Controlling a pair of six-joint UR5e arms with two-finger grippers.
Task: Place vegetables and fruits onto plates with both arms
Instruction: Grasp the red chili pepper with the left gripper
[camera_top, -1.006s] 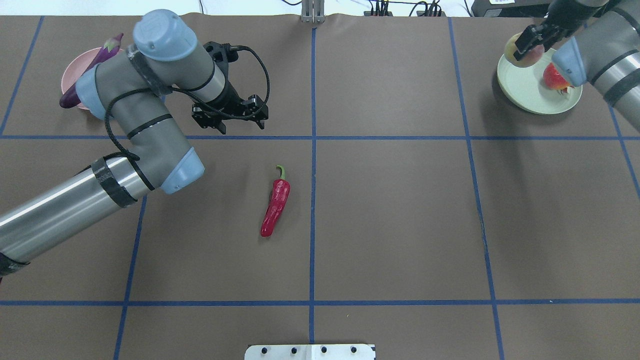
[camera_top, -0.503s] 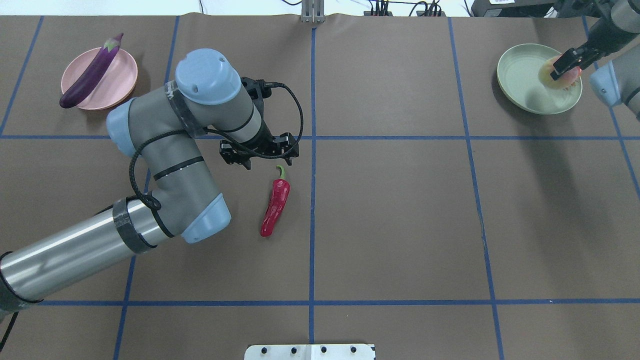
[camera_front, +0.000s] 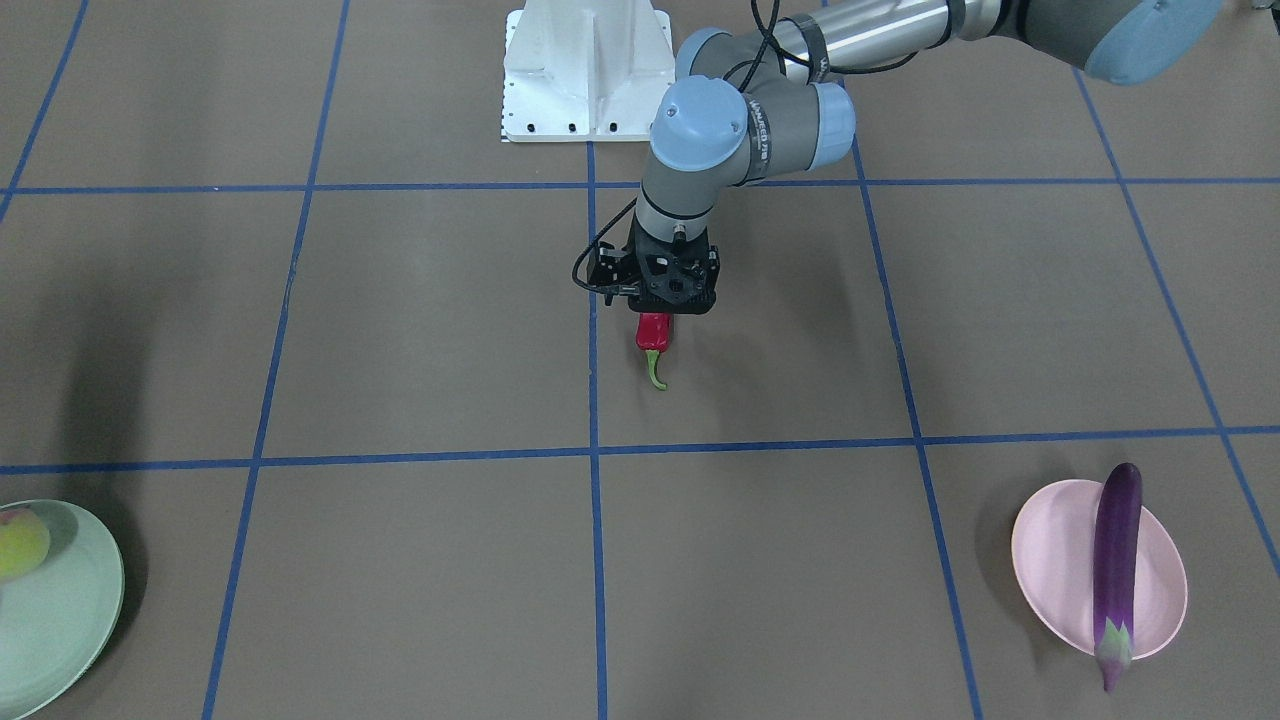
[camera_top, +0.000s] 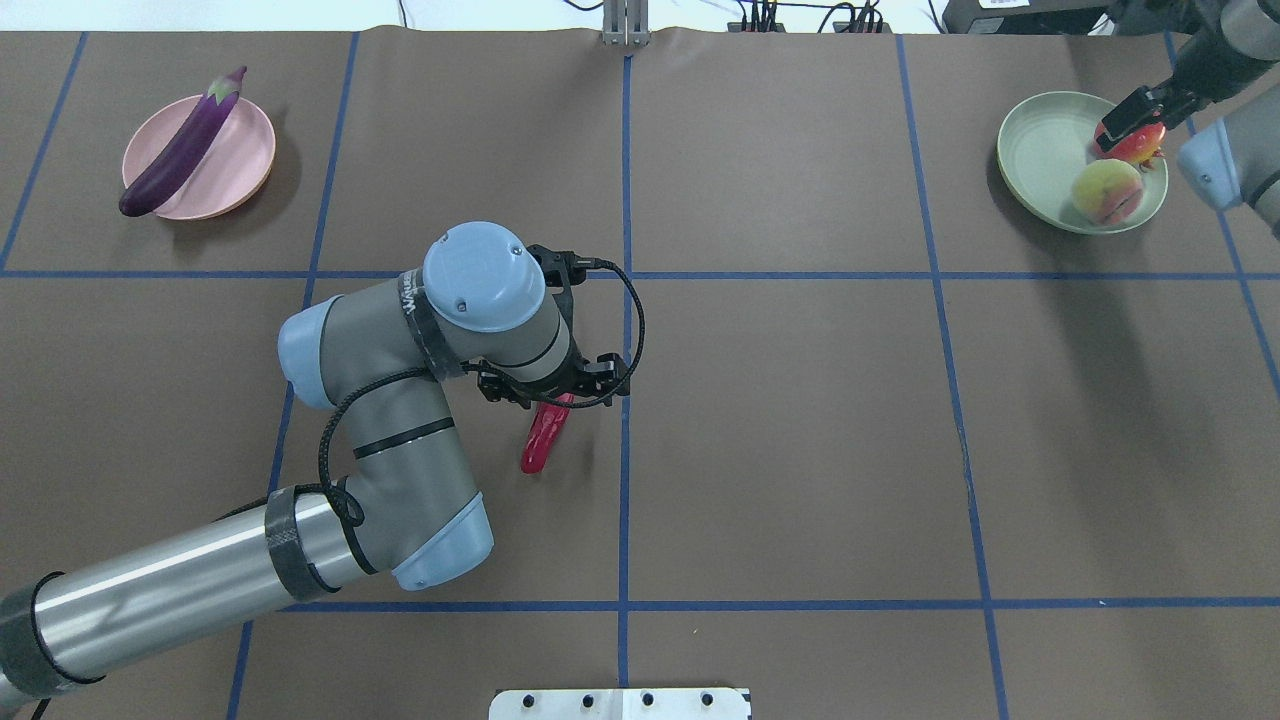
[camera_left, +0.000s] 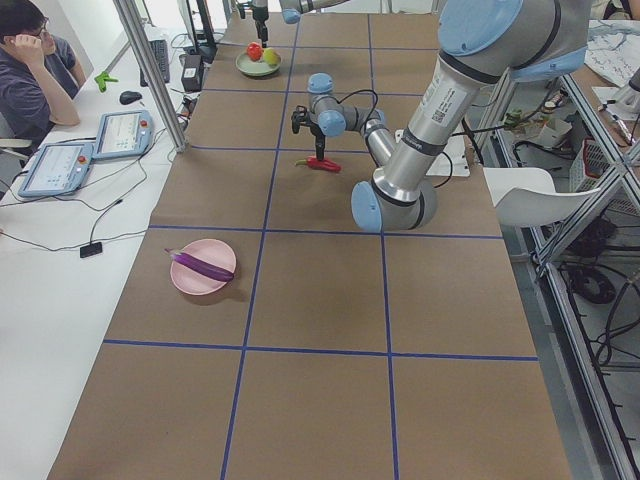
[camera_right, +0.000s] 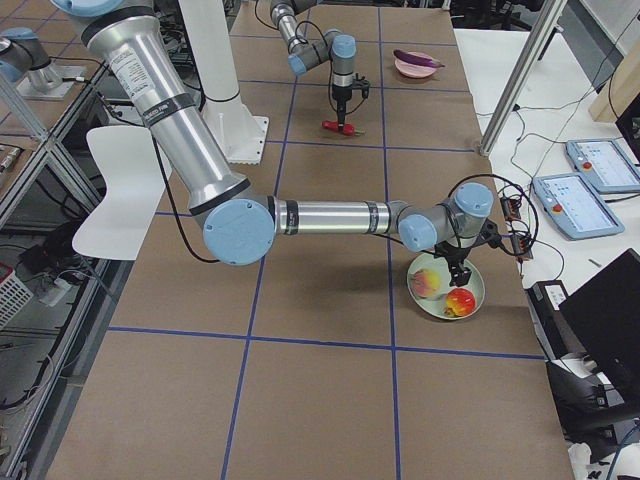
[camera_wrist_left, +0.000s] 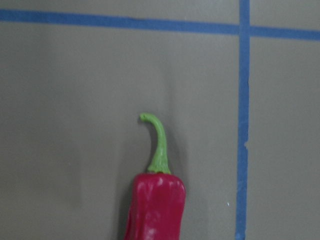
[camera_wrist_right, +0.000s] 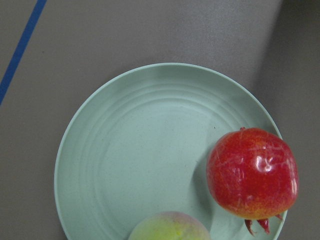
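The red chili (camera_top: 540, 445) lies on the brown table near the middle; its green stem shows in the left wrist view (camera_wrist_left: 159, 145). My left gripper (camera_top: 553, 400) is open directly over the chili's red body, also seen from the front (camera_front: 662, 312). The purple eggplant (camera_top: 185, 140) lies across the pink plate (camera_top: 250, 150) at the far left. The peach (camera_top: 1105, 192) and the red pomegranate (camera_top: 1135, 147) rest on the green plate (camera_top: 1035, 150) at the far right. My right gripper (camera_top: 1130, 115) is open and empty just above the pomegranate.
The white base block (camera_top: 620, 703) sits at the table's near edge. Blue tape lines (camera_top: 625, 300) divide the brown table into squares. An operator (camera_left: 30, 70) sits beside the table with tablets (camera_left: 120, 135).
My left arm swung from beside the pink plate to above the chili and lowered. My right gripper let go of the peach onto the green plate and pulled back.
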